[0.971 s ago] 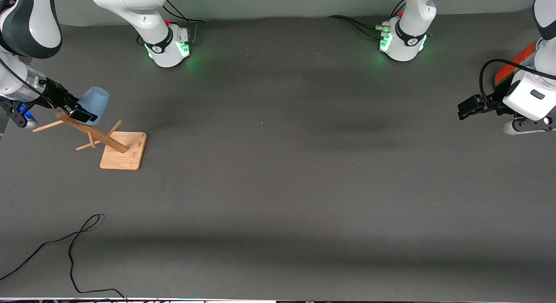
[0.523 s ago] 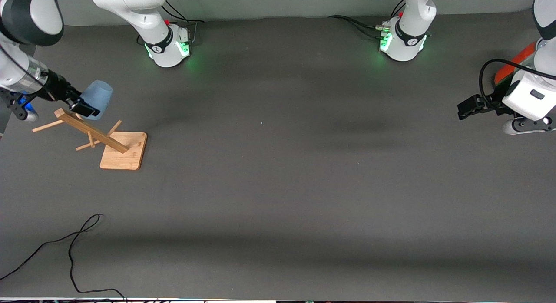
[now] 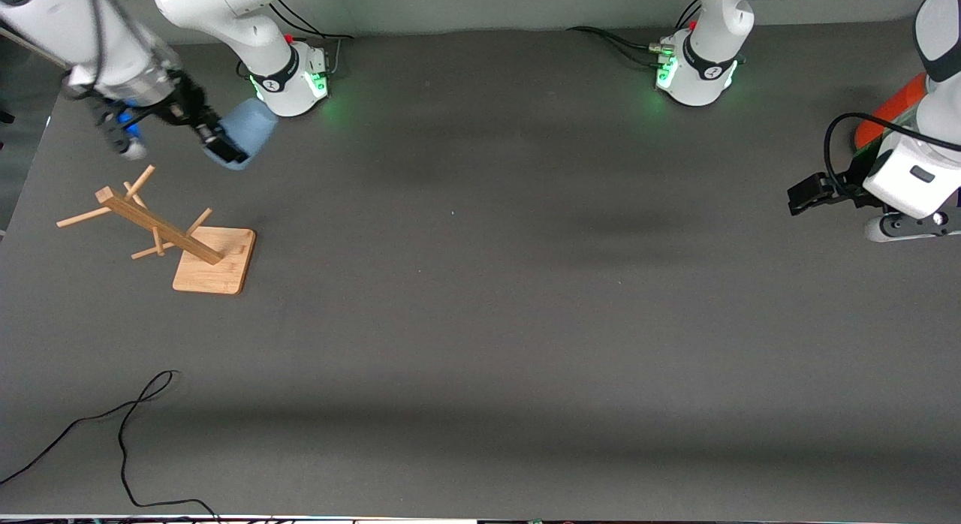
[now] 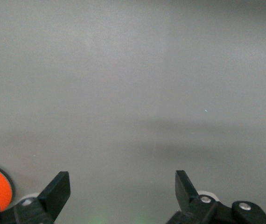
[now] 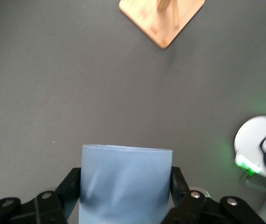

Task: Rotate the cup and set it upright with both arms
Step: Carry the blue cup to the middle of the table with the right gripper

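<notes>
My right gripper (image 3: 223,145) is shut on the pale blue cup (image 3: 246,131) and holds it tilted in the air, over the table near the right arm's base. In the right wrist view the cup (image 5: 126,186) sits between the two black fingers (image 5: 72,186). My left gripper (image 3: 805,193) is open and empty, held up over the left arm's end of the table. In the left wrist view its fingers (image 4: 58,191) stand wide apart with nothing between them.
A wooden mug rack (image 3: 161,231) on a square base (image 3: 214,263) stands at the right arm's end, and its base shows in the right wrist view (image 5: 163,18). An orange-red can (image 3: 890,111) sits by the left arm. A black cable (image 3: 124,426) lies near the front edge.
My right gripper has lifted the cup off the rack and carried it up and toward the right arm's base. The left arm has barely moved.
</notes>
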You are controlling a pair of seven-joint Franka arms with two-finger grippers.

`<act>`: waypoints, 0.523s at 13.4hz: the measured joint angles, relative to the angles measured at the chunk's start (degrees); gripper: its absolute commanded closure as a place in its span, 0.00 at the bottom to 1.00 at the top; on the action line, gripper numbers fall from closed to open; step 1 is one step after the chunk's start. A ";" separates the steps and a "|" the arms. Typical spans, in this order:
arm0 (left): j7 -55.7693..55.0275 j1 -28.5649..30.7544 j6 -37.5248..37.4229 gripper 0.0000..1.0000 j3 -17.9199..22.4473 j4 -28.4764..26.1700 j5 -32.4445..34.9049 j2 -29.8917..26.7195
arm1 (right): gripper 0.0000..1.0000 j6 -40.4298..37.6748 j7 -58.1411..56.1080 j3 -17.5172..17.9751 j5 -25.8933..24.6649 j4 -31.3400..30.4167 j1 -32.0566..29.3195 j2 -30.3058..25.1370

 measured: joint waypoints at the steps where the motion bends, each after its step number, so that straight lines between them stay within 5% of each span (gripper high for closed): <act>1: 0.01 -0.04 0.07 0.00 -0.01 0.01 0.00 0.16 | 0.83 0.12 5.72 0.04 0.39 1.81 4.08 1.55; 3: 0.02 -0.20 0.10 0.00 -0.02 0.02 0.00 0.25 | 0.83 0.87 16.66 0.08 1.37 7.83 11.57 8.00; 7: 0.02 -0.30 0.10 0.00 0.00 0.09 -0.01 0.25 | 0.83 5.79 35.28 0.18 2.25 24.13 21.83 29.40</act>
